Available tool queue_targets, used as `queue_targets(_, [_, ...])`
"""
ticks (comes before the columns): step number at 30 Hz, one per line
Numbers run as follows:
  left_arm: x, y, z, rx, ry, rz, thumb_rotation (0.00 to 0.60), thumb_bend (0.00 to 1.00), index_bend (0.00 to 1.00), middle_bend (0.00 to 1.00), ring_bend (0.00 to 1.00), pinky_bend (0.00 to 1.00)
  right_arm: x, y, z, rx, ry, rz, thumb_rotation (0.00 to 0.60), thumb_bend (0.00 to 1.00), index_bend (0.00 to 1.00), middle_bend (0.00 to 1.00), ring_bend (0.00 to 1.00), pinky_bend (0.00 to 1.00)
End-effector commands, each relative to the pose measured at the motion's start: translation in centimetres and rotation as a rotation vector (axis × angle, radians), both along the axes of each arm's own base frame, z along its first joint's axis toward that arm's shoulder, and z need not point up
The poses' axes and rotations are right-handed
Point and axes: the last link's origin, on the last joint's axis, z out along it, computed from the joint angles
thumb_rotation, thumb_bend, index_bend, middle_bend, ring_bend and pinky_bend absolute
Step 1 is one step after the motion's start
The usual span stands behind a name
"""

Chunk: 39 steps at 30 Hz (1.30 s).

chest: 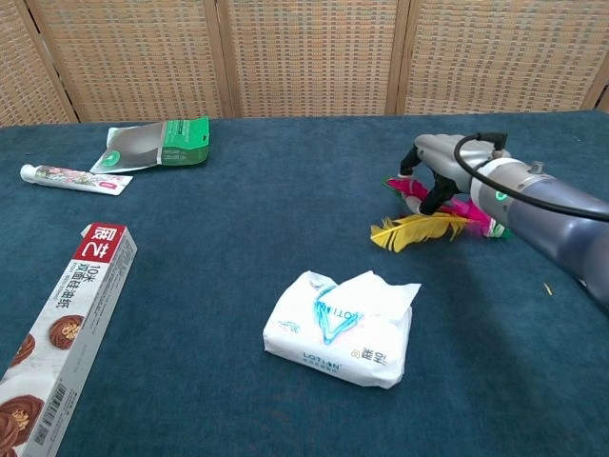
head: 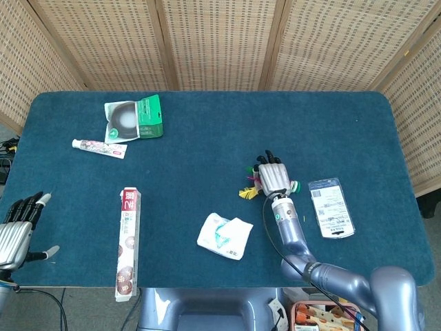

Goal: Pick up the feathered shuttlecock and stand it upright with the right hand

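The feathered shuttlecock [chest: 423, 228] lies on its side on the blue table, with yellow, pink and green feathers; its yellow feather [head: 247, 192] pokes out to the left. My right hand [head: 273, 178] arches over it palm down, also visible in the chest view as the right hand [chest: 447, 167]. Its fingers curve down and touch the pink feathers, with gaps still showing between them. The shuttlecock's base is mostly hidden under the hand; a green bit [chest: 497, 230] shows at the right. My left hand [head: 17, 227] hangs at the table's front left edge, fingers apart, holding nothing.
A white tissue pack [chest: 341, 328] lies in front of the shuttlecock. A long baking paper box [head: 129, 241] sits front left. A toothpaste tube [head: 100, 147] and an opened green box [head: 134, 119] are back left. A flat printed packet [head: 331, 207] lies right of my hand.
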Motion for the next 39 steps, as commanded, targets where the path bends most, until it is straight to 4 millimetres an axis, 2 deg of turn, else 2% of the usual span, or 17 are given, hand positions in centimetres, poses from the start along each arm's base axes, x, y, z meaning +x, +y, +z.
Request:
queue_targets(1, [0.0, 0.0, 0.0, -0.002, -0.001, -0.002, 0.600, 0.00, 0.00, 0.00, 0.00, 0.00, -0.1, 0.1, 0.3, -0.004, 0.005, 0.002, 0.600, 0.46, 0.53, 0.20, 0.06, 0.19])
queue_targets(9, [0.2, -0.1, 0.1, 0.002, -0.005, -0.008, 0.600, 0.00, 0.00, 0.00, 0.00, 0.00, 0.6, 0.3, 1.0, -0.020, -0.006, 0.015, 0.600, 0.46, 0.55, 0.21, 0.06, 0.21])
queue_targets(19, [0.3, -0.2, 0.2, 0.005, -0.009, -0.013, 0.600, 0.00, 0.00, 0.00, 0.00, 0.00, 2.2, 0.0, 3.2, -0.054, -0.077, 0.016, 0.600, 0.46, 0.56, 0.22, 0.06, 0.21])
queue_targets(27, [0.3, -0.2, 0.3, 0.007, -0.009, -0.015, 0.600, 0.00, 0.00, 0.00, 0.00, 0.00, 3.4, -0.5, 6.1, -0.105, -0.229, -0.037, 0.600, 0.46, 0.56, 0.22, 0.06, 0.21])
queue_targets(33, [0.3, -0.2, 0.2, 0.005, -0.007, -0.013, 0.600, 0.00, 0.00, 0.00, 0.00, 0.00, 3.0, -0.7, 7.2, -0.149, -0.321, -0.106, 0.600, 0.46, 0.56, 0.22, 0.06, 0.21])
queue_targets(39, [0.4, -0.2, 0.1, 0.000, -0.004, -0.017, 0.600, 0.00, 0.00, 0.00, 0.00, 0.00, 1.4, -0.6, 7.3, -0.179, -0.402, -0.207, 0.600, 0.46, 0.56, 0.22, 0.06, 0.21])
